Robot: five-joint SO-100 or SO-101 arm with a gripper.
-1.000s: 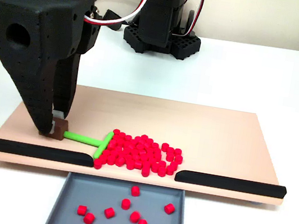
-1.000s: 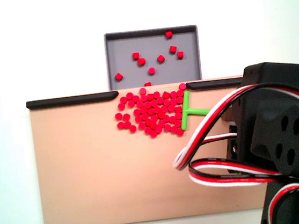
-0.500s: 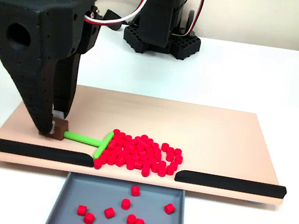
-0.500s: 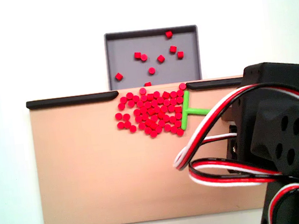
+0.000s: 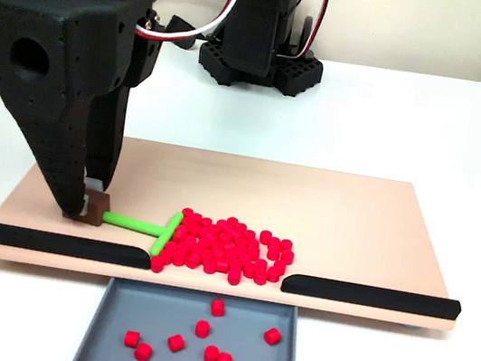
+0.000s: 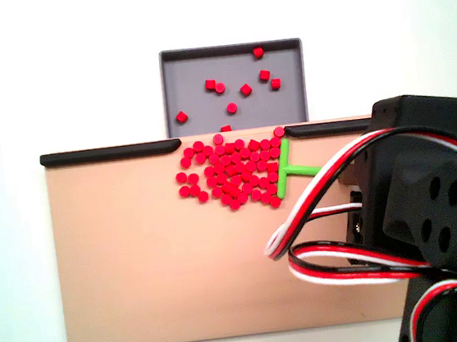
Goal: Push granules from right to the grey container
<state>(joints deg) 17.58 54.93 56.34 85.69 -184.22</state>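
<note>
A heap of red granules (image 5: 226,244) (image 6: 231,172) lies on the tan board (image 5: 335,218) just behind the gap between the two black strips. Several more granules lie in the grey container (image 5: 185,359) (image 6: 234,71) below that gap. The green T-shaped pusher (image 5: 149,228) (image 6: 288,171) rests with its crossbar against the heap's left side in a fixed view. My black gripper (image 5: 88,208) stands at the board's left end, shut on the brown block at the pusher's stem end. In another fixed view the arm body (image 6: 431,206) hides that grip.
Black strips (image 5: 61,244) (image 5: 370,295) edge the board's front on either side of the gap. The arm's base (image 5: 256,55) stands behind the board on the white table. The board's right third is bare in a fixed view.
One granule in the grey container rolled a little to the left. The gripper, pusher and heap have barely moved.
</note>
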